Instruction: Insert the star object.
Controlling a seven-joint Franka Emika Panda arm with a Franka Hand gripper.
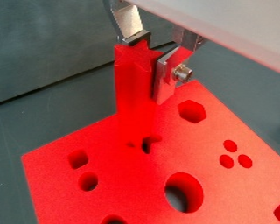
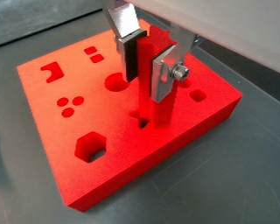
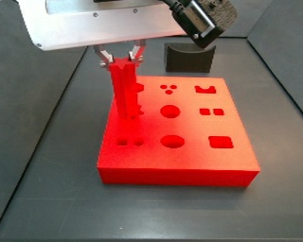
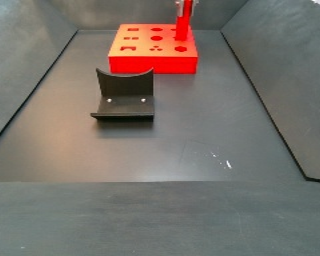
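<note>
You have a dark grey, matte floor [image 4: 163, 150] running away from you, boxed in by low dark walls on either side; a few pale scuffs mark it in a side view. Nearest on that floor stands the fixture [image 4: 123, 96], its curved black bracket on a base plate, well apart from everything else. Beyond it lies the red block [image 4: 152, 62], a wide flat slab with shaped holes cut through its top: round ones, a hexagon, squares and small clustered dots, seen plainly in a side view [image 3: 223, 175] and in both wrist views.

Look at the gripper [image 1: 156, 48] above the block's edge: its silver fingers [image 2: 168, 72] are closed narrowly on the upper end of the star object [image 1: 136, 96], pads pressed to either side. The star object stands upright, its lower end at a star-shaped hole in the block's top; how far it has entered you cannot tell. In a side view it rises at the block's far left part [image 3: 124, 95].

No lettering or label can be read anywhere.
</note>
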